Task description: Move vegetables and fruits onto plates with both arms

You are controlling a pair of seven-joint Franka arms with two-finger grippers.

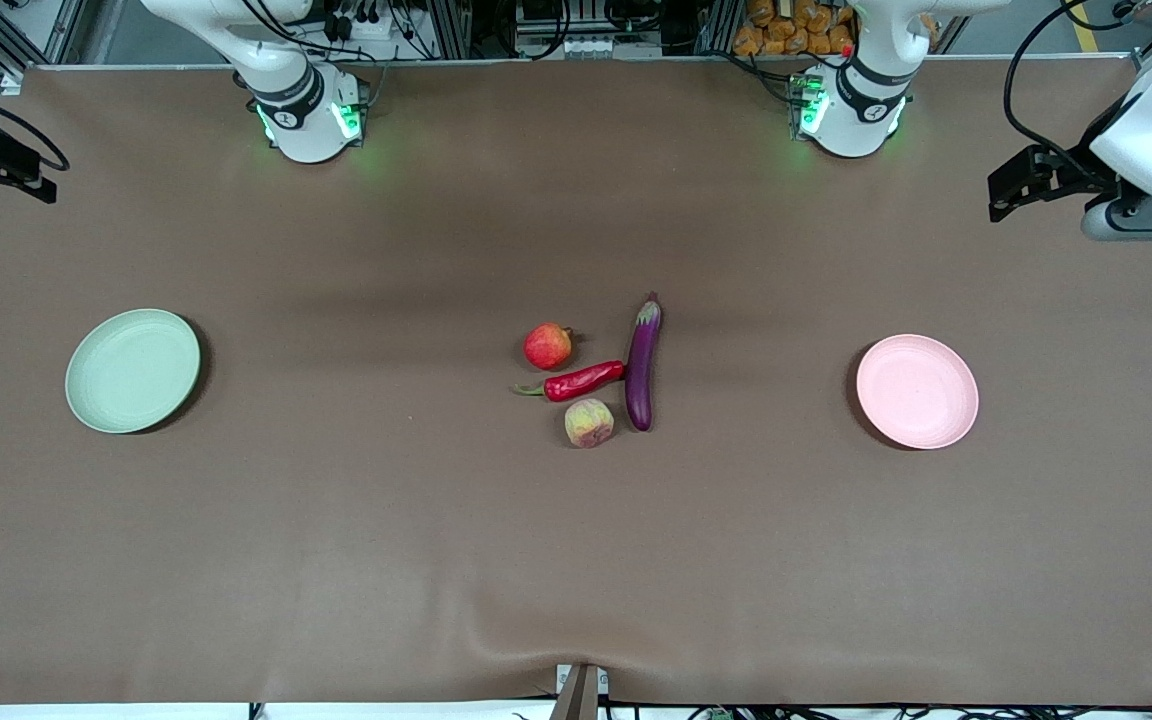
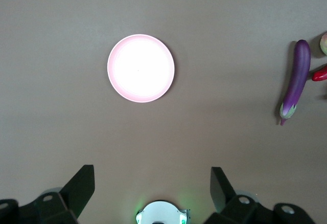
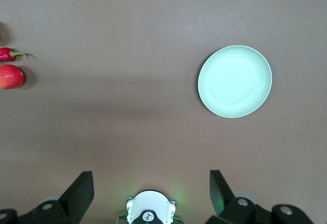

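Observation:
The purple eggplant [image 1: 642,365], red chili pepper [image 1: 584,381], red pomegranate-like fruit [image 1: 547,346] and blotchy peach [image 1: 589,422] lie close together mid-table. The green plate [image 1: 132,370] sits toward the right arm's end and the pink plate [image 1: 917,391] toward the left arm's end; both are empty. My left gripper [image 2: 152,180] is open and empty, high above the table, with the pink plate [image 2: 141,68] and the eggplant [image 2: 299,75] below it. My right gripper [image 3: 152,183] is open and empty, high above the table, with the green plate [image 3: 235,81], the chili [image 3: 7,54] and the pomegranate-like fruit [image 3: 10,76] below it.
A brown cloth [image 1: 336,520] covers the table. The arm bases, lit green, stand at the table's edge farthest from the front camera [image 1: 311,115] [image 1: 851,110]. A small mount [image 1: 581,690] sticks up at the edge nearest that camera. Cables and gear lie off the table.

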